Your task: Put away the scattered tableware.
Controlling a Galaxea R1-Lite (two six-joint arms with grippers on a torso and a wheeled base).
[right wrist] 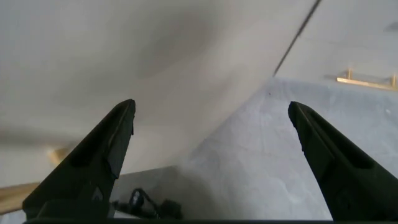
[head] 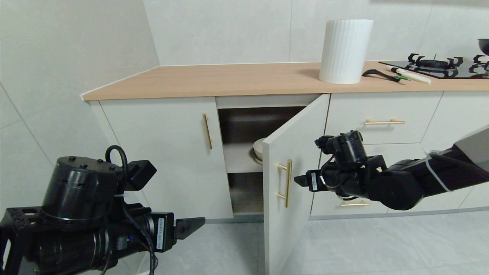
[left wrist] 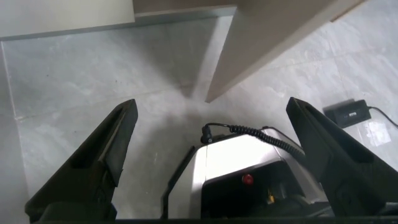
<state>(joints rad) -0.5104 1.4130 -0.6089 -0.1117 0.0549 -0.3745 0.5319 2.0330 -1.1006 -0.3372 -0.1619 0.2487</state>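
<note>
Cabinet [head: 267, 101] stood w/ its door [head: 294, 137] swung open; on the mid shelf you had a pale bowl [head: 258, 148], partly hidden by the door edge (what lay under it couldn't be made out). Your right gripper [head: 301, 180] hung just beside the door's gold handle [head: 287, 183], fingers spread wide, holding nothing; contact w/ handle unclear. Your left gripper [head: 193, 225] sat low over the floor, also wide & empty; both were on the outer side of the open door. On the counter [head: 214, 80]: white ribbed canister [head: 345, 51], black utensil [head: 382, 74], pale utensil [head: 412, 76], hob [head: 439, 65] beside them.
</note>
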